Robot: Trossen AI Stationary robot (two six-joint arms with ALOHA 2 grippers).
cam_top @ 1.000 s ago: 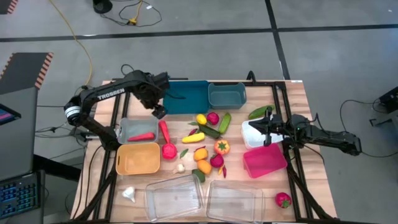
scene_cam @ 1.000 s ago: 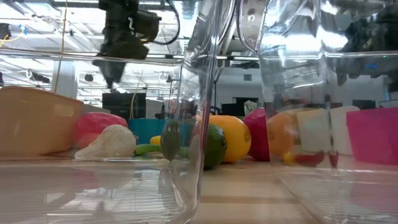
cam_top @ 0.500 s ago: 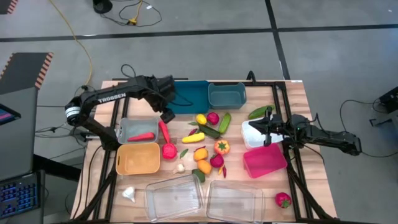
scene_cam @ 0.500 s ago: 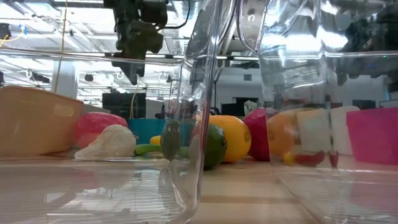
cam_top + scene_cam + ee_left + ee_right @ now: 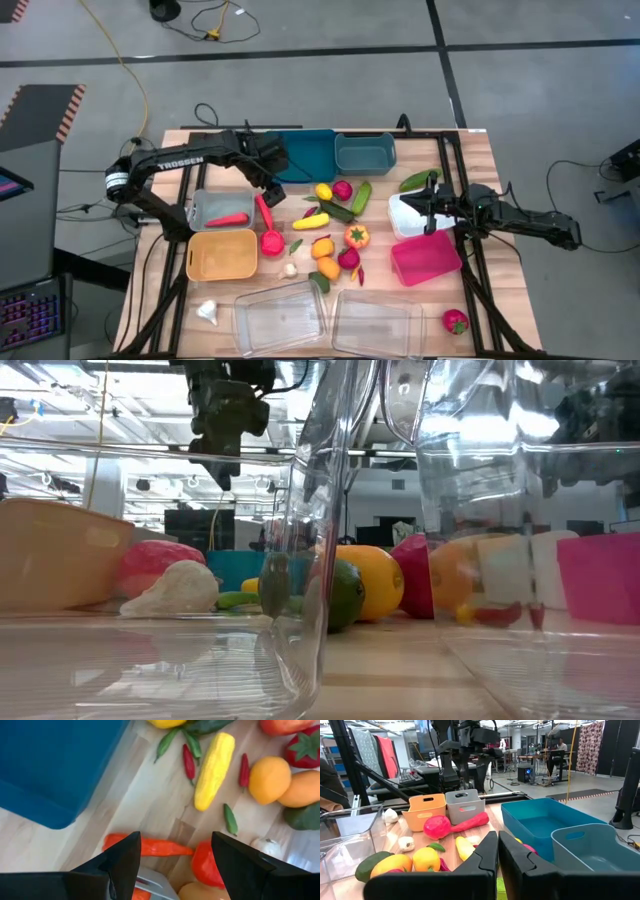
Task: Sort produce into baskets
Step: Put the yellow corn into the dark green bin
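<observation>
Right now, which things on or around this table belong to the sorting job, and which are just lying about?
Job:
- yellow corn
- tomato
- cucumber
- grey bin
- tan bin
- magenta bin
- left claw, open

Lying about:
- yellow cable on the floor
- keyboard

The larger bin (image 5: 307, 155) was deep teal, the grey bin (image 5: 222, 208) held something red, and the tan-yellow bin (image 5: 221, 254) sat plain. Loose produce ran bright — a yellow corn cob (image 5: 214, 769), red chillies (image 5: 189, 762), an orange fruit (image 5: 269, 779) — on the pale wood table (image 5: 480, 160).
</observation>
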